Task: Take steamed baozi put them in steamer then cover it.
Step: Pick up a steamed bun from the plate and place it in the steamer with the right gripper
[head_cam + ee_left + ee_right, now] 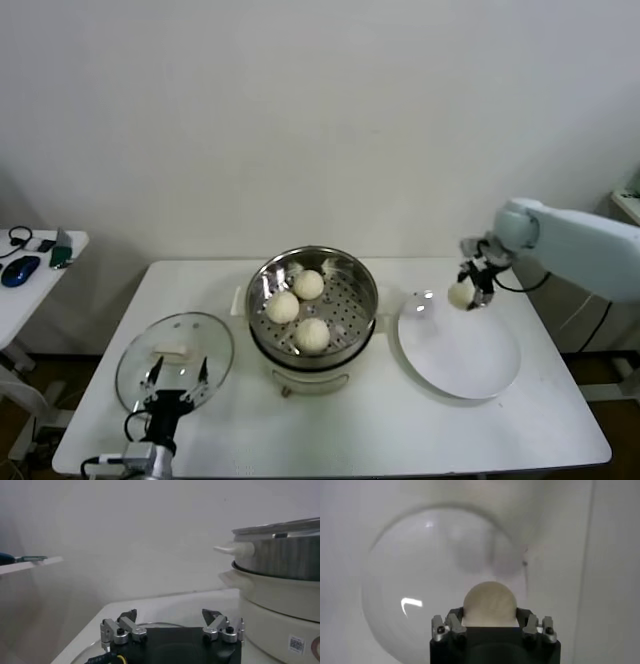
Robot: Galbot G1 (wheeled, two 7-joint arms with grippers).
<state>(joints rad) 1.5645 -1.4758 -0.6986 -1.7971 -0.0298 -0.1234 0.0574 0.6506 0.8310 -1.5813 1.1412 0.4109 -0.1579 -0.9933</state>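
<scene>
Item: fourth cream-white domed baozi (489, 603), clamped in my right gripper (466, 291) above the flat white plate (470, 372). Three buns sit in the shiny perforated steel steamer (357, 268). Next: carry across, release inside. Left gripper (175, 377), fingers apart, waits over the clear glass lid (135, 362).

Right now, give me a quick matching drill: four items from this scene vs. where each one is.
Items:
1. fourth baozi
2. cover
3. steamer
4. plate

Places:
A. on the table left of the steamer, under the open left hand
B. mid-table, three baozi inside
C. gripped in the right hand, lifted over the plate's far-left edge
D. right of the steamer, nothing on it

Pairs: 1-C, 2-A, 3-B, 4-D
</scene>
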